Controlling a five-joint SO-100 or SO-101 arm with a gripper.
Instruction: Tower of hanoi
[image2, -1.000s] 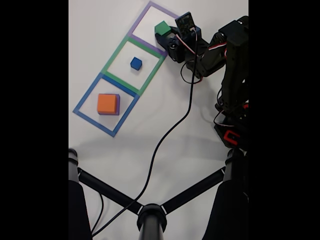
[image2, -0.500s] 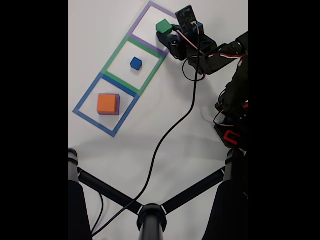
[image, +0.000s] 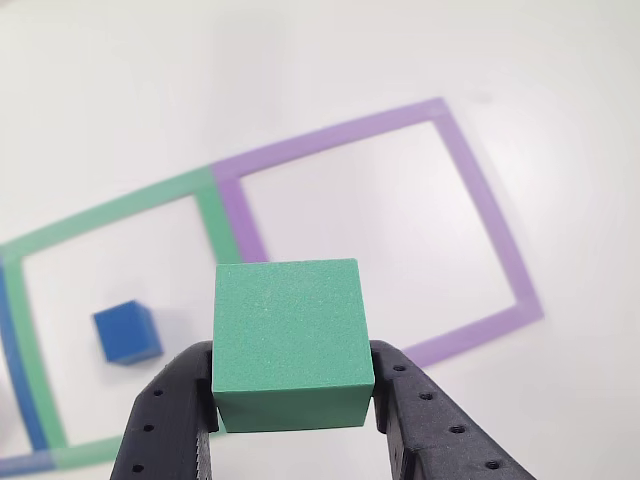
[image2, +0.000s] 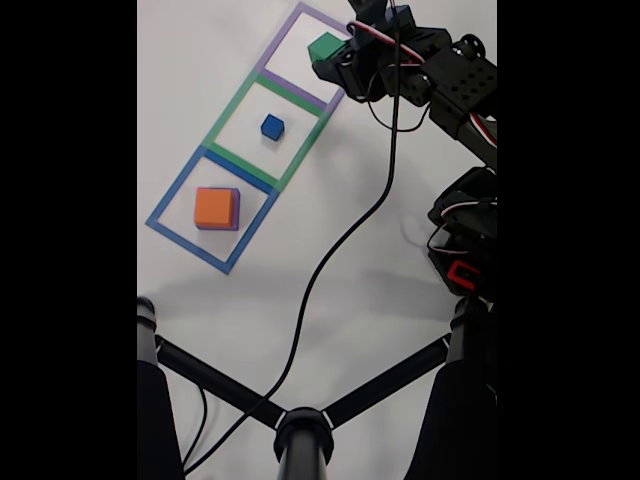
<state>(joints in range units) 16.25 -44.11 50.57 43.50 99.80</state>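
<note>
My gripper (image: 292, 385) (image2: 327, 52) is shut on the green block (image: 290, 340) (image2: 324, 47) and holds it above the purple tape square (image: 470, 190) (image2: 290, 30). The small blue cube (image: 127, 332) (image2: 272, 126) sits inside the green tape square (image: 215, 225) (image2: 232, 104). In the fixed view the salmon-orange block (image2: 214, 207) rests on the flat purple block (image2: 237, 208), whose edge shows at its right side, both inside the blue tape square (image2: 175, 190).
A black cable (image2: 340, 250) runs across the white table from the arm down to a black tripod-like stand (image2: 300, 425) at the bottom of the fixed view. The arm's base and motors (image2: 465, 230) stand at the right edge.
The gripper with the green block has moved up and farther over the purple tape square, and the arm has stretched out toward the top of the fixed view. The other blocks have not moved.
</note>
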